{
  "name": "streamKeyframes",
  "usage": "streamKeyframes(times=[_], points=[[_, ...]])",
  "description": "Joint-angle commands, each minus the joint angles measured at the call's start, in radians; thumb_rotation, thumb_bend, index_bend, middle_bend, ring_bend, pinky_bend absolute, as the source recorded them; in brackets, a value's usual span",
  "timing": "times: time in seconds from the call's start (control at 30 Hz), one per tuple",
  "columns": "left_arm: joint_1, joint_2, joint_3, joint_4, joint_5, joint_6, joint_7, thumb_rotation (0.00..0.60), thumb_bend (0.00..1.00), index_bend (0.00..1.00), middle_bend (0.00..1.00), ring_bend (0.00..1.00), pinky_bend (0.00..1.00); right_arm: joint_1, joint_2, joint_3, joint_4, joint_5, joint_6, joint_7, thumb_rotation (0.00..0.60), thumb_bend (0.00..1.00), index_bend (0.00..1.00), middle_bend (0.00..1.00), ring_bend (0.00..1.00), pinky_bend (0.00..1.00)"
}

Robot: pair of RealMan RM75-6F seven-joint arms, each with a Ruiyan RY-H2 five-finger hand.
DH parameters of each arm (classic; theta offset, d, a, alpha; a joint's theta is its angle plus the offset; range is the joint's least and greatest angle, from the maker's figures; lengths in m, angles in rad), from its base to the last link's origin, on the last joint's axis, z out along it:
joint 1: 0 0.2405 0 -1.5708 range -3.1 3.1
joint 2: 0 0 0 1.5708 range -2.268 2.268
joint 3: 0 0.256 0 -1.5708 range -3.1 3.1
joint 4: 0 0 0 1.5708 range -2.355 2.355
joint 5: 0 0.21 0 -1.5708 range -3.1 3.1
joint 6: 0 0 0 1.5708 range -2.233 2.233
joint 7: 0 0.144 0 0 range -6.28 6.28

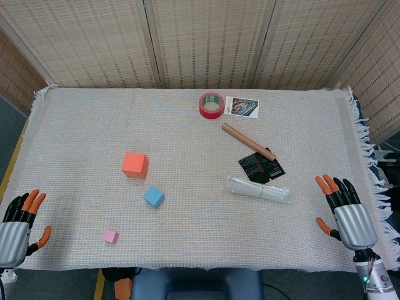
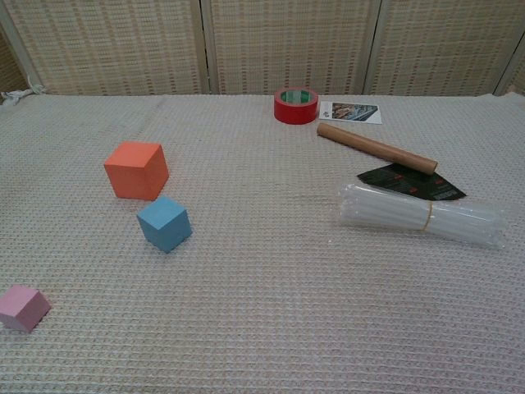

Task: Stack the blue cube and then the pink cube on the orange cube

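1. Both hands sit at the near corners of the table with nothing in them. The left hand has its orange-tipped fingers spread apart, and so does the right hand.
2. The small pink foam cube is the block closest to the left hand's fingers, a bit to their right. The blue foam cube is further right and further back, and the bigger orange foam cube sits just behind that. All three are apart, none stacked.
3. Near the right hand's fingers, off to their left, lies a clear plastic bundle with a rubber band, touching a black printed packet behind it. Can't read the print.
4. Further back: a brown cardboard tube, a red tape roll and a printed card, text too small.
5. The surface is a beige woven cloth, fringed at the edge, with woven reed screens behind.
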Motion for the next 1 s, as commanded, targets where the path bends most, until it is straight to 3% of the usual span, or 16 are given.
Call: streamKeyframes(times=[0.03,0.17,0.27,0.33,0.5,0.6,0.67,0.77,1.0], points=[[-0.002,-0.002,0.002,0.001,0.002,-0.004,0.001,0.600,0.39,0.05,0.00,0.00,0.07,0.000,0.002,-0.001,-0.003,0.001,-0.003,0.001,0.600,0.15,0.00,0.00,0.00,0.00],[-0.025,-0.014,0.006,0.009,0.021,-0.033,0.010,0.600,0.39,0.05,0.00,0.00,0.13,-0.003,0.007,-0.004,-0.008,-0.003,0.001,0.006,0.600,0.15,0.00,0.00,0.00,0.00],[-0.058,-0.025,0.000,0.015,0.043,-0.061,0.019,0.600,0.39,0.05,0.08,0.05,0.25,-0.007,0.012,-0.004,-0.013,-0.005,0.008,0.012,0.600,0.15,0.00,0.00,0.00,0.00],[-0.088,-0.025,-0.007,0.013,0.061,-0.087,0.025,0.600,0.39,0.06,0.20,0.17,0.40,-0.008,0.014,-0.004,-0.013,-0.007,0.012,0.014,0.600,0.15,0.00,0.00,0.00,0.00],[-0.195,-0.018,-0.030,-0.025,0.070,-0.218,0.017,0.600,0.39,0.09,0.75,0.65,0.85,-0.008,0.016,0.001,-0.014,-0.005,0.015,0.022,0.600,0.15,0.00,0.00,0.00,0.00],[-0.257,-0.041,-0.049,-0.027,0.058,-0.298,0.050,0.600,0.39,0.13,0.92,0.84,0.98,-0.006,0.016,0.004,-0.013,-0.004,0.015,0.022,0.600,0.15,0.00,0.00,0.00,0.00],[-0.296,-0.068,-0.056,-0.013,0.057,-0.346,0.083,0.600,0.39,0.15,0.98,0.92,1.00,-0.004,0.015,0.006,-0.012,0.001,0.009,0.023,0.600,0.15,0.00,0.00,0.00,0.00],[-0.339,-0.098,-0.055,-0.002,0.053,-0.408,0.141,0.600,0.39,0.16,1.00,0.98,1.00,-0.002,0.014,0.008,-0.011,0.010,0.000,0.021,0.600,0.15,0.00,0.00,0.00,0.00],[-0.418,-0.187,-0.049,0.039,0.050,-0.506,0.320,0.600,0.36,0.17,1.00,1.00,1.00,0.001,0.017,0.012,-0.013,0.026,-0.014,0.020,0.600,0.15,0.00,0.00,0.00,0.00]])
